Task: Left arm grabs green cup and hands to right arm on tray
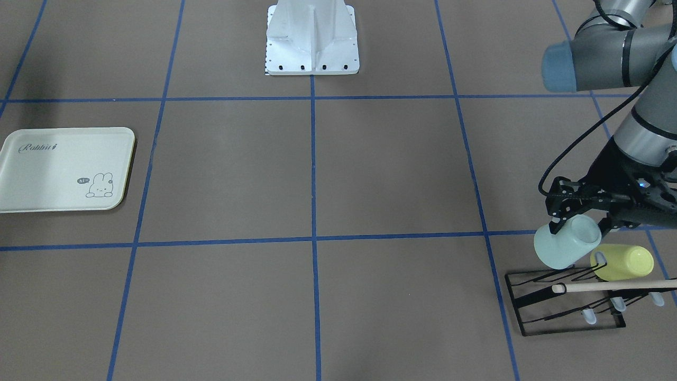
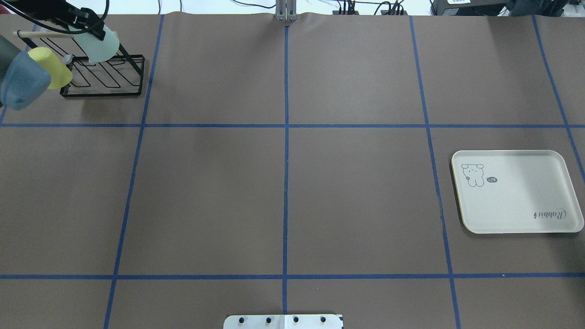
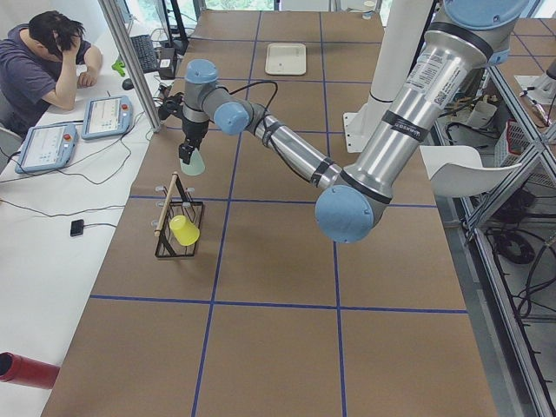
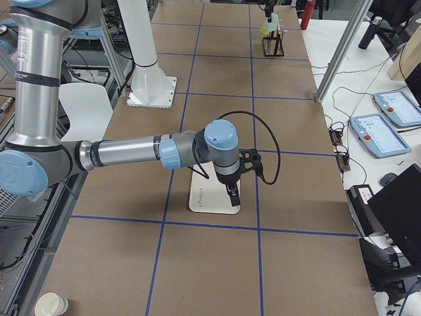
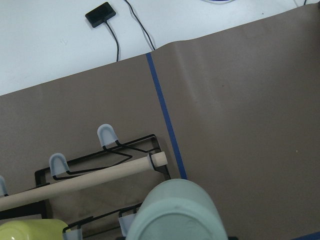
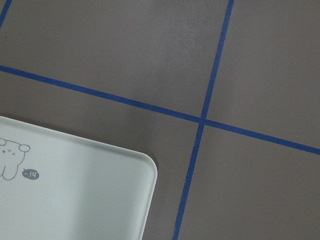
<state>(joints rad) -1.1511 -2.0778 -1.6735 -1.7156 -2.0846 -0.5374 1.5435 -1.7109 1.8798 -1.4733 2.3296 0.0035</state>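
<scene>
My left gripper (image 1: 579, 225) is shut on the green cup (image 1: 566, 241), a pale mint tumbler held tilted just above the black wire rack (image 1: 560, 307) at the table's far left corner. The wrist view shows the cup (image 5: 175, 212) large at the bottom edge. The cream tray (image 2: 516, 192) with its bunny drawing lies flat on the right side of the table. My right gripper (image 4: 231, 194) hangs over the tray (image 4: 214, 197) and shows only in the right side view, so I cannot tell whether it is open or shut. Its wrist camera sees a corner of the tray (image 6: 75, 190).
A yellow-green cup (image 1: 624, 262) rests on the rack, under a wooden rod (image 1: 613, 286). The robot's white base (image 1: 312, 42) stands at mid-table. A person (image 3: 43, 61) sits at the side desk with control tablets. Blue tape lines grid the brown table.
</scene>
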